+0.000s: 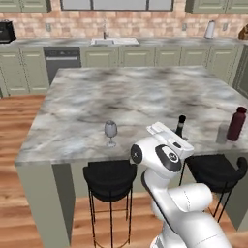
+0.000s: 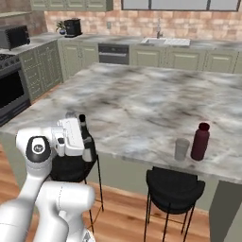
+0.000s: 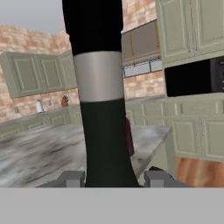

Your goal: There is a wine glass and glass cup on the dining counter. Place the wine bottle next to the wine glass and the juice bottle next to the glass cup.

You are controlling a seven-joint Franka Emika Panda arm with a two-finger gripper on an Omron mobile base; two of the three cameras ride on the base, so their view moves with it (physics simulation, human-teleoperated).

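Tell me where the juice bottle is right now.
The juice bottle stands on the dining counter near its front edge, on the right side of the right base view, close beside the glass cup.

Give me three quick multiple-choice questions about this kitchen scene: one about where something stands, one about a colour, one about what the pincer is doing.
1. Where does the juice bottle stand?
A. Right beside the glass cup on the dining counter
B. In the sink by the brick wall
C. On a stool

2. What colour is the juice bottle?
A. Bright green
B. Dark red
C. White

3. What is the pincer doing?
A. Hanging open over the floor
B. Shut on the wine glass
C. Shut on the wine bottle

Answers:
1 A, the right base view shows the bottle just right of the cup near the counter's front edge.
2 B, it looks maroon in both base views.
3 C, the hand view shows the dark, pale-labelled bottle between the two fingertips.
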